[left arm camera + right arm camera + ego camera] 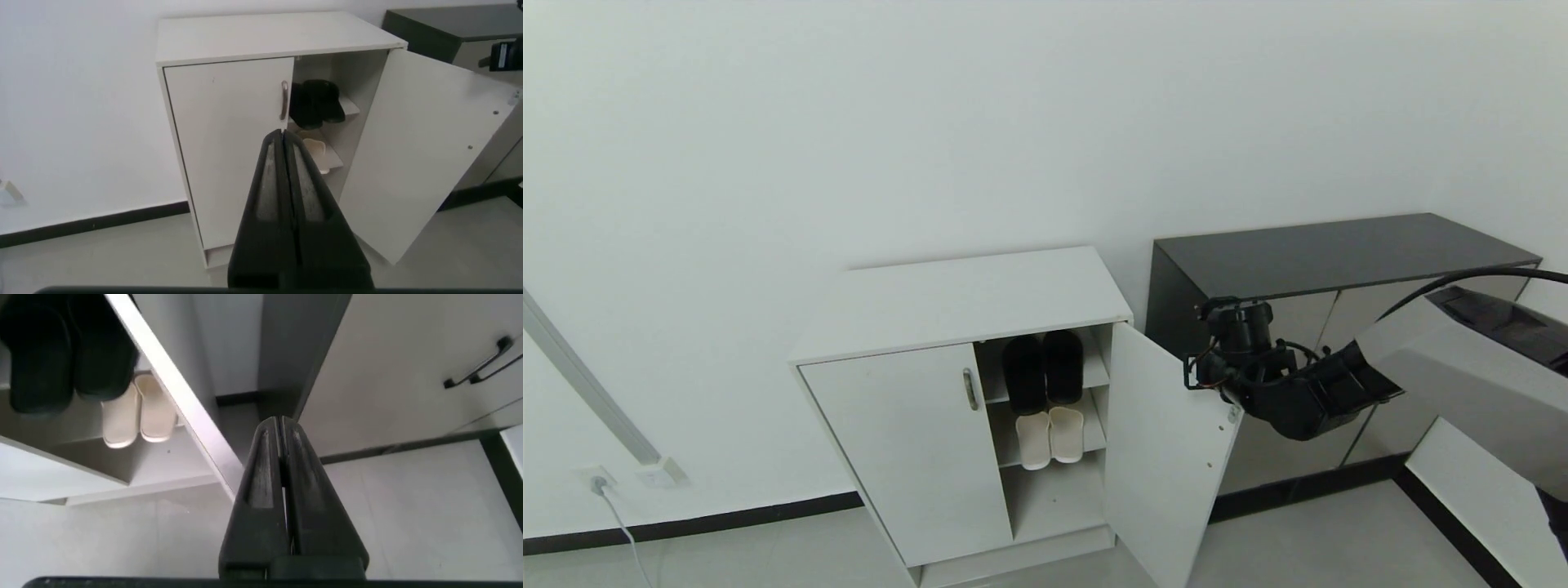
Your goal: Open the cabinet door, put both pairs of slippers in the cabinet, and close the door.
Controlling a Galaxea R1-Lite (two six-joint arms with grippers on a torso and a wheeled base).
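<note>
The right tool (283,425) has its two ribbed black fingers pressed flat together and holds nothing. It sits just beside the outer edge of the open door (1168,457); I cannot tell whether it touches. Its arm (1307,392) stretches in level from the right. The left tool (283,135), also closed and empty, points at the cabinet (964,298) from in front, well apart. The cabinet is smooth white board, boxy, with a slim metal handle (970,389) on its shut door. Inside, matte black slippers (1043,369) lie on the upper shelf and cream slippers (1049,437) on the shelf below. A dark sideboard (1331,249) stands beside it.
</note>
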